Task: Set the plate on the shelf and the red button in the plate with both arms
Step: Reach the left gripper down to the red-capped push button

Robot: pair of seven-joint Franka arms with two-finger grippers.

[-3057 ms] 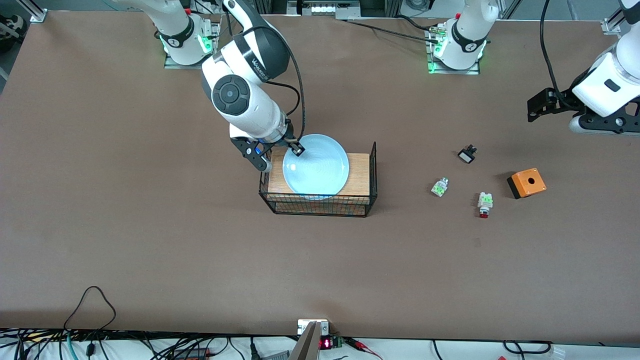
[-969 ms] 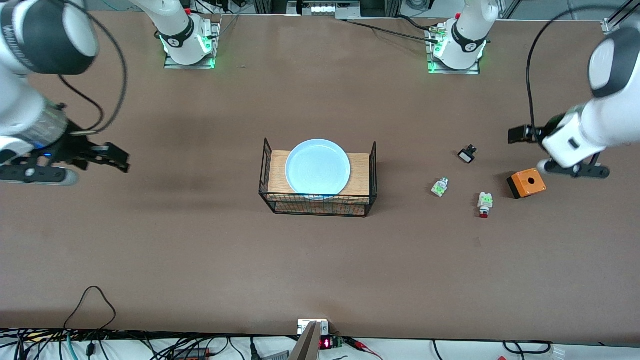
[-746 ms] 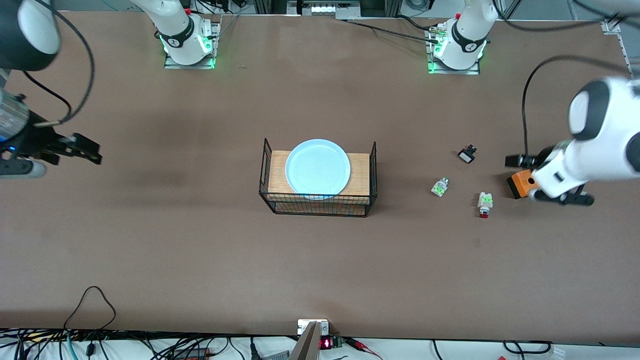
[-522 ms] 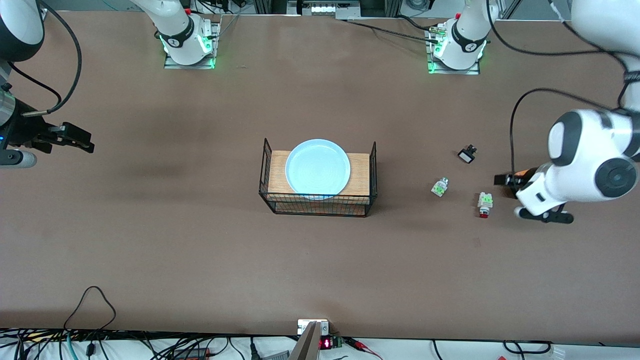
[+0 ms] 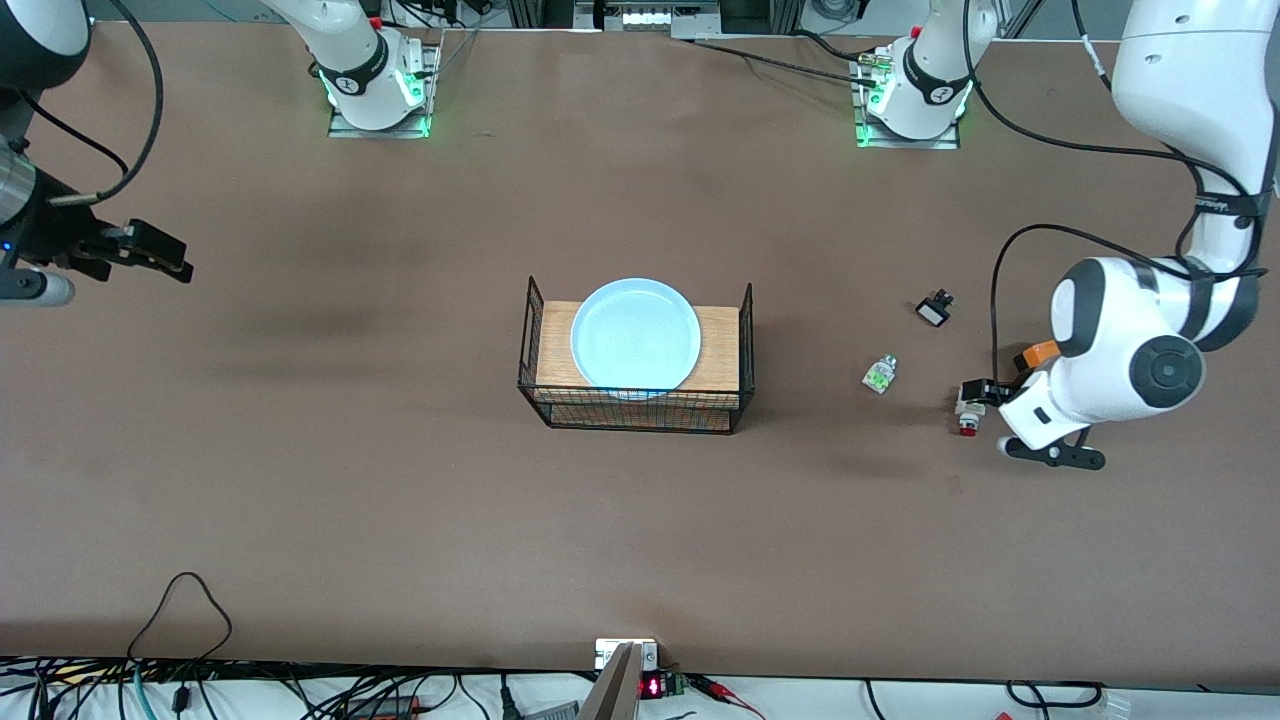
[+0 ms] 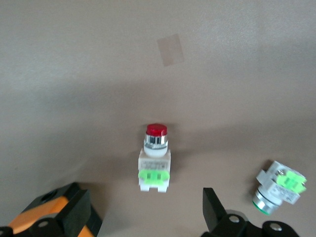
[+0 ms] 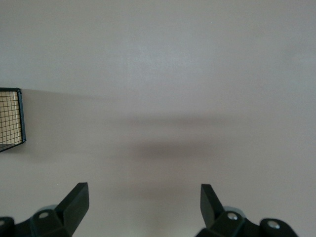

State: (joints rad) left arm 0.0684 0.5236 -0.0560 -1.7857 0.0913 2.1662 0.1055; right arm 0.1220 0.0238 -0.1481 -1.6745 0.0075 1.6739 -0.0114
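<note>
**Left claw above red button; plate in basket**

Left claw [image 6: 143, 217] hovers spread over the red button [image 6: 155, 158]. Plate [image 5: 635, 334] sits in the wire basket [image 5: 745, 330]. Right claw [image 7: 143, 207] waits spread at the plate's nine o'clock.

The pale-blue plate [image 5: 635, 334] rests in the wire basket [image 5: 745, 340]; the red button [image 6: 155, 158] lies on its side on the table.
</note>
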